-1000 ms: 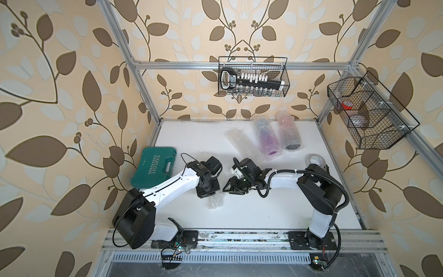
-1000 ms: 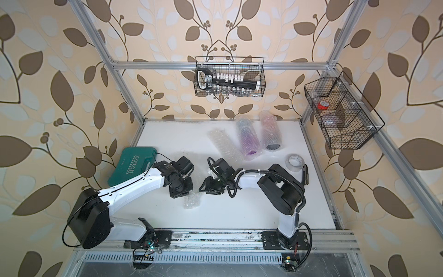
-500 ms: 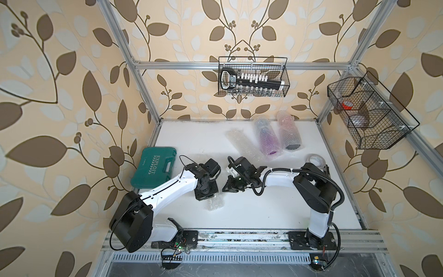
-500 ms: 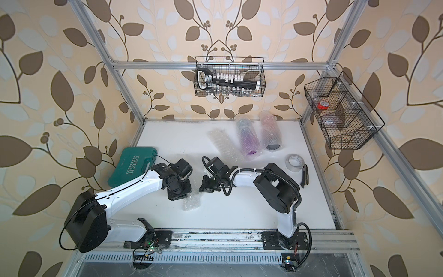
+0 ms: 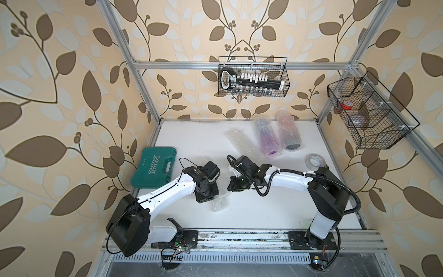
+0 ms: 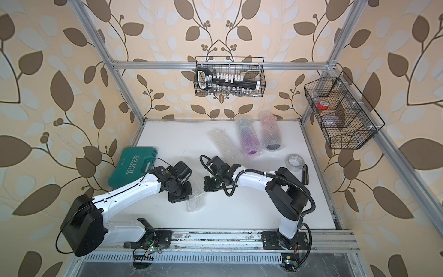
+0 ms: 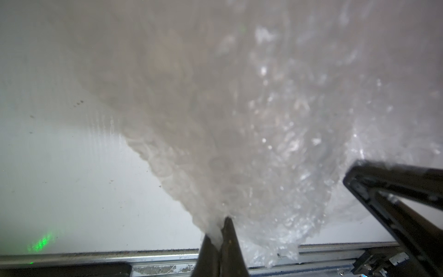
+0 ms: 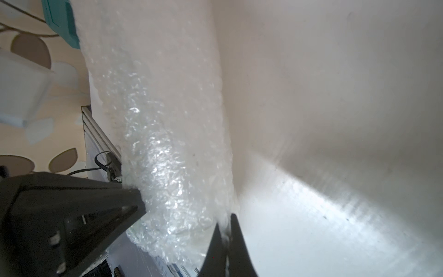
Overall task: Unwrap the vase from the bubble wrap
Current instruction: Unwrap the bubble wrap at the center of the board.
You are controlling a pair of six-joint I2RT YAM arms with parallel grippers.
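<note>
Right gripper (image 8: 226, 225) has edged toward 3 o'clock and nipped shut on the bubble wrap (image 5: 217, 202); left gripper (image 7: 221, 230) pinches an edge too. Wrap lies between them, 4 o'clock of left, 8 o'clock of right, long axis roughly 12–6, arms equally near. Vase inside: cannot tell.

bubble wrap (image 7: 239, 124) blurred close up, contents indiscernible, left fingers (image 7: 233, 249) cut off

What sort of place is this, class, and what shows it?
Probably a robot test cell dressed as a room: a left arm and right arm bolted to a rail, an aluminium frame lined with wallpaper, and wire baskets hung on it.
</note>
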